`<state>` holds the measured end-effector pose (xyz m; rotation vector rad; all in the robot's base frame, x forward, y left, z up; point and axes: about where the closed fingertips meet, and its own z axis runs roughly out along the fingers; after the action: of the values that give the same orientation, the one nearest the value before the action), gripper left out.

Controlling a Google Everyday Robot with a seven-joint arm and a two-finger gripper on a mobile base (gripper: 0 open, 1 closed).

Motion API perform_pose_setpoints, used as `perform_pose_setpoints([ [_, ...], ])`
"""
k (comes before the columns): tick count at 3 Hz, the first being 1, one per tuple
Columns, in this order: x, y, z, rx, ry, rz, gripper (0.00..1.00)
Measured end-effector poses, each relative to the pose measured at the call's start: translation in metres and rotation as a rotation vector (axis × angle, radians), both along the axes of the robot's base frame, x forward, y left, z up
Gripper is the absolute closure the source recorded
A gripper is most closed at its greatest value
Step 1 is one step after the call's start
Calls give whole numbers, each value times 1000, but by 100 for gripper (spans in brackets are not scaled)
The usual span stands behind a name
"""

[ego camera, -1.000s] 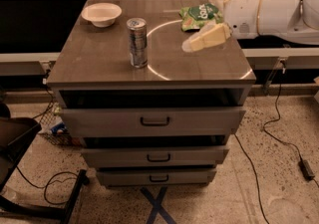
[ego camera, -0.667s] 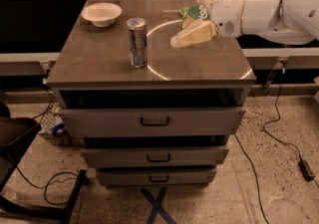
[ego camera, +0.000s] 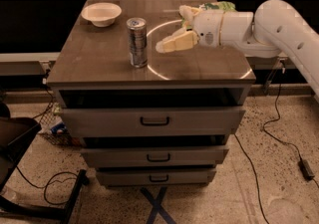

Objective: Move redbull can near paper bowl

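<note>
The redbull can [ego camera: 137, 42] stands upright on the cabinet top [ego camera: 99, 63], left of centre. It is slim and silver-grey, with a shiny rim. The paper bowl [ego camera: 101, 14] is small, white and shallow. It sits at the back left, apart from the can. My gripper [ego camera: 178, 29] reaches in from the right on a white arm [ego camera: 279, 24]. It hovers just right of the can at about the can's height. It is open and empty, one cream finger [ego camera: 172, 44] low and the other farther back.
A green snack bag [ego camera: 220, 5] lies at the back right, mostly hidden behind my wrist. The cabinet has three drawers [ego camera: 154, 121] below. Cables [ego camera: 279, 133] run on the floor at right. A dark chair base [ego camera: 20, 143] stands at left.
My gripper and arm have moved left across the cabinet top, from near the snack bag to close beside the can. The can and the bowl have not moved.
</note>
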<state>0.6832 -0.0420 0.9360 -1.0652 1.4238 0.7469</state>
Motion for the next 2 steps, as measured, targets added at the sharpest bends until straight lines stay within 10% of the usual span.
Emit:
perform_pose_setpoints([
  [2,19,49,-34,60,59,92,0],
])
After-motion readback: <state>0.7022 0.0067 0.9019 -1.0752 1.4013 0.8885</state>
